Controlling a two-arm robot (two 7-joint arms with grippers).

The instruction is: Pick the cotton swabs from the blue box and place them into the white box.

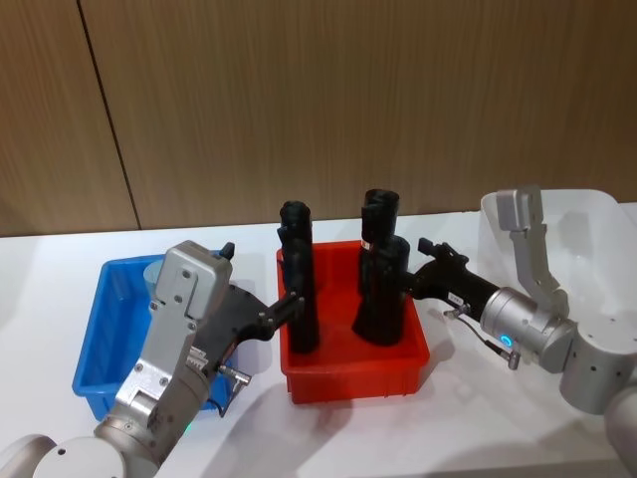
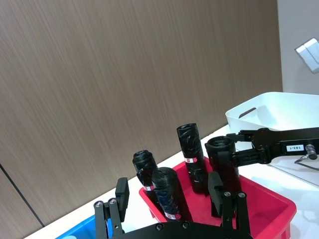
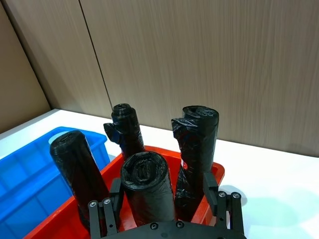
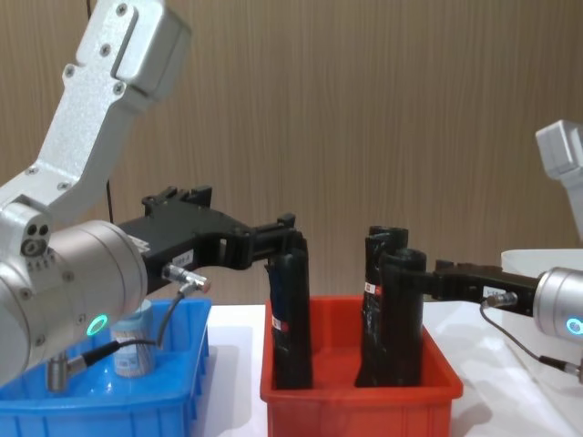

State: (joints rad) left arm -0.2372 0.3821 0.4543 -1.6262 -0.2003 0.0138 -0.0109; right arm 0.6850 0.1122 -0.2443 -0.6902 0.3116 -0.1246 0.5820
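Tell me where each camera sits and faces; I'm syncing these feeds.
Head: high, looking down at the red bin, both arms.
Chest: low, side-on across the blue box; left claw entering.
Left wrist: behind its own fingers, toward the white box.
Right wrist: behind the right claw.
All share the black rolls.

**Four black rolls upright in the red bin**

Four tall black plastic rolls (image 3: 145, 186) stand upright in a red plastic rectangular bin (image 3: 215, 172). The right gripper's two black fingers (image 3: 222, 201) flank the nearest roll. A bright blue plastic bin (image 3: 30, 174) sits just beside the red one.
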